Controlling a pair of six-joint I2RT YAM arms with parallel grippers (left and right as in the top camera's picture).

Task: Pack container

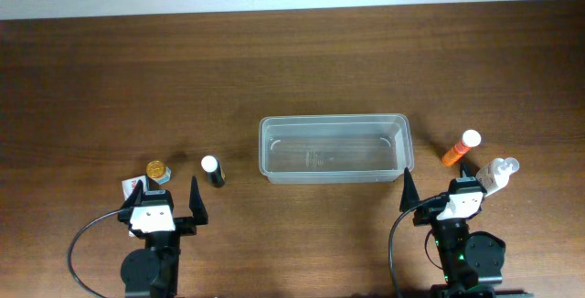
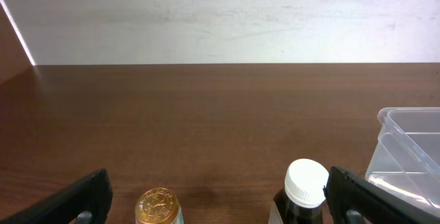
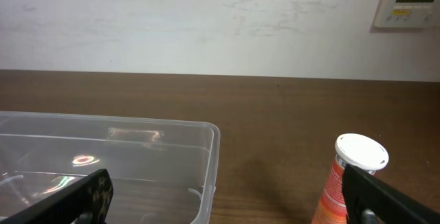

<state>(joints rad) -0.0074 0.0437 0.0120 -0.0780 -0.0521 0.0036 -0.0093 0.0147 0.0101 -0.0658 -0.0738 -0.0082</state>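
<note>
The clear plastic container [image 1: 335,149] sits mid-table with nothing in it; it also shows in the right wrist view [image 3: 137,155] and at the right edge of the left wrist view [image 2: 412,152]. My left gripper [image 1: 166,199] is open at the front left, with a gold-capped jar [image 1: 157,169] [image 2: 158,207] and a dark white-capped bottle [image 1: 212,170] [image 2: 302,193] just ahead of its fingers. My right gripper [image 1: 441,193] is open at the front right. An orange white-capped tube [image 1: 462,147] [image 3: 350,183] lies beside it, with a clear small bottle [image 1: 498,170] to its right.
A small white and red item [image 1: 133,185] lies by the left gripper. The white wall runs along the table's far edge [image 1: 292,13].
</note>
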